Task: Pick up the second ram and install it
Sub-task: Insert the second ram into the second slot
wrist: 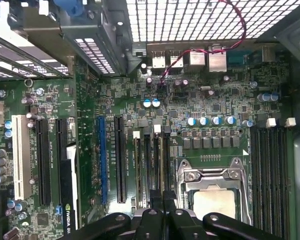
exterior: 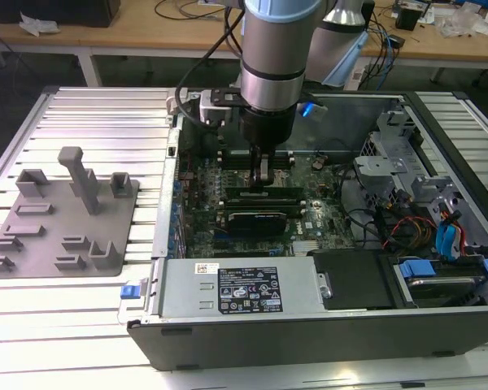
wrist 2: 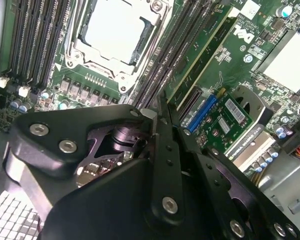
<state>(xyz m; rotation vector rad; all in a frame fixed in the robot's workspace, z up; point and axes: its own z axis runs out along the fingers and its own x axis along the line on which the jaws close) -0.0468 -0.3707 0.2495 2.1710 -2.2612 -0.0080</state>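
Inside the computer case (exterior: 309, 321), the gripper (exterior: 263, 180) reaches down to the memory slots (wrist: 149, 165) beside the processor socket (wrist: 212, 192), its fingers (wrist 2: 166, 155) drawn together. The green memory stick (wrist 2: 202, 57) hangs on edge from the fingertips, just above the slots.

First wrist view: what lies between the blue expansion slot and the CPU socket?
In the first wrist view, a black expansion slot beside the blue expansion slot, then black memory slots up to the CPU socket.

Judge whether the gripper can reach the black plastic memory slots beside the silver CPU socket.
Probably yes: the gripper hangs just above the black plastic memory slots inside the open grey metal case.
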